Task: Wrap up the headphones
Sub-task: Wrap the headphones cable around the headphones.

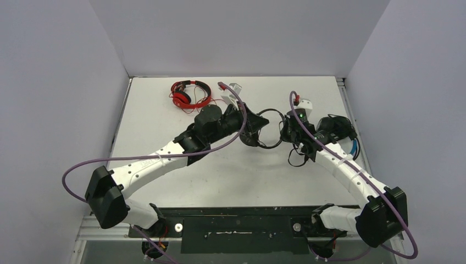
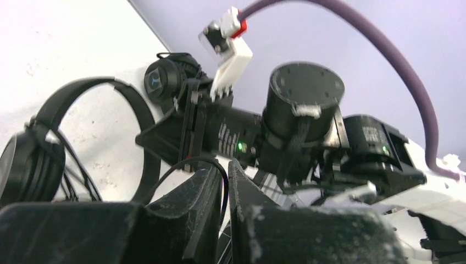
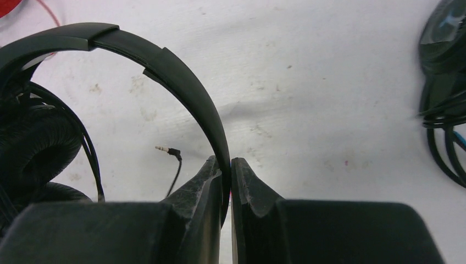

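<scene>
The black headphones (image 1: 270, 110) hang above the table between my two grippers. My right gripper (image 3: 226, 160) is shut on their headband (image 3: 165, 60), which passes between its fingertips; it shows in the top view too (image 1: 287, 132). The loose plug (image 3: 162, 149) lies on the table behind. My left gripper (image 2: 225, 165) has its jaws almost together around the thin black cable (image 2: 189, 161), which loops over one fingertip. The headband (image 2: 134, 107) and an ear cup (image 2: 25, 168) are at that view's left. The red headphones (image 1: 189, 94) sit at the back. The black-and-blue headphones (image 1: 342, 130) lie beside my right arm.
The enclosure's white walls stand close around the table (image 1: 242, 176) on the left, back and right. My right arm's wrist (image 2: 305, 104) fills the space directly ahead of my left gripper. The blue pair's cable (image 3: 439, 143) coils at the right of the right wrist view.
</scene>
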`<state>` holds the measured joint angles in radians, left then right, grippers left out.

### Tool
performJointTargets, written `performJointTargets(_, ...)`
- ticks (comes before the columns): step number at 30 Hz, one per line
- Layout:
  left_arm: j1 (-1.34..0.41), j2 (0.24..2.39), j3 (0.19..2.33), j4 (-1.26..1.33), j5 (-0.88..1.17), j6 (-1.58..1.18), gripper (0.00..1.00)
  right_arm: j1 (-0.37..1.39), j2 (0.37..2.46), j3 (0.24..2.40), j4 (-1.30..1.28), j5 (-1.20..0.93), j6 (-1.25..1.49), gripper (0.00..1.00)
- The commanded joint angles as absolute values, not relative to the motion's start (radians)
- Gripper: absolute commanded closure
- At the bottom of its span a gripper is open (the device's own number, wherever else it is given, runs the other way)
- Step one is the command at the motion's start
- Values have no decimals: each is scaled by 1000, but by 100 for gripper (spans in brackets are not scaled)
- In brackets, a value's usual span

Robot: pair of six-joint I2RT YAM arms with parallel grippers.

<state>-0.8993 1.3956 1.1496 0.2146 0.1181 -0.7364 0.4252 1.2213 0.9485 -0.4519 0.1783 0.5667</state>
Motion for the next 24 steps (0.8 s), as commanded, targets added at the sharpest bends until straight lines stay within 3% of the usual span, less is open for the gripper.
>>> performJointTargets(1,-861,1422,1147,359,215,-817,91,497,1172,942,-397,175,600,100)
performJointTargets(24,-603,1485,1165,329,288,-812,82,736,1099,851,-345,220,602,100)
